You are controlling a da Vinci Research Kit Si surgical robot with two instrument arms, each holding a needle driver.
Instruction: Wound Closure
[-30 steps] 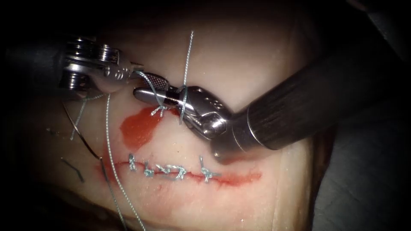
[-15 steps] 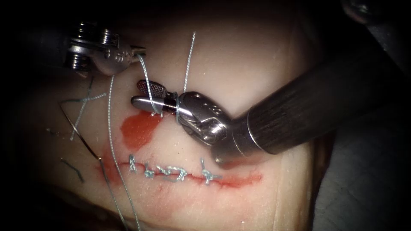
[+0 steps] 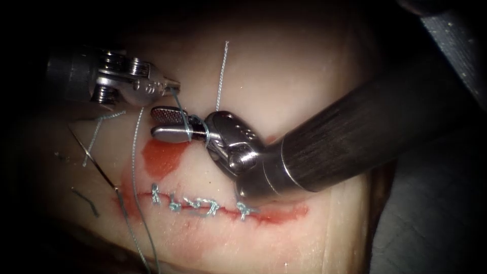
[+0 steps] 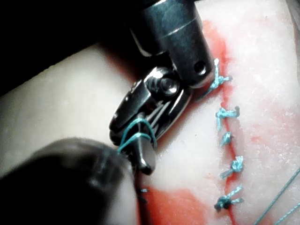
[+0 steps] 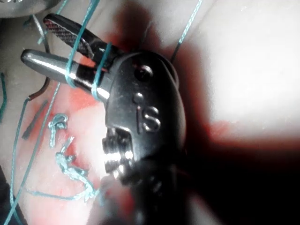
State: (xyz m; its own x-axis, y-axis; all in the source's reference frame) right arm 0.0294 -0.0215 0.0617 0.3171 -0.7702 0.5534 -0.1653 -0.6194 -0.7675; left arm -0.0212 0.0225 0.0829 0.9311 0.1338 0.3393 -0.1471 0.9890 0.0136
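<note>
The tissue [image 3: 284, 76] has a horizontal cut [image 3: 274, 212] closed by several teal stitches [image 3: 203, 205]. My left tool [image 3: 175, 85] sits above the cut's left end, shut on the teal thread [image 3: 180, 109]. From there the thread runs down and wraps around my right tool [image 3: 154, 124], whose jaws stand open with nothing between them. The wraps [image 5: 93, 70] circle both jaws near their base, and they also show on the right tool [image 4: 140, 136] in the left wrist view. The curved needle [image 3: 96, 162] lies free on the tissue at the left, held by neither tool.
A patch of red fluid [image 3: 162, 156] lies just below the right tool's jaws. A free thread end [image 3: 221, 71] rises behind the right tool. A long strand [image 3: 134, 167] crosses the cut's left end towards the front edge. Cut bits of thread [image 3: 86, 200] lie at far left.
The left tool rose with the thread, then came back down to the right, close to the right tool's jaws. The right tool shifted left, and the thread now wraps its jaws more tightly.
</note>
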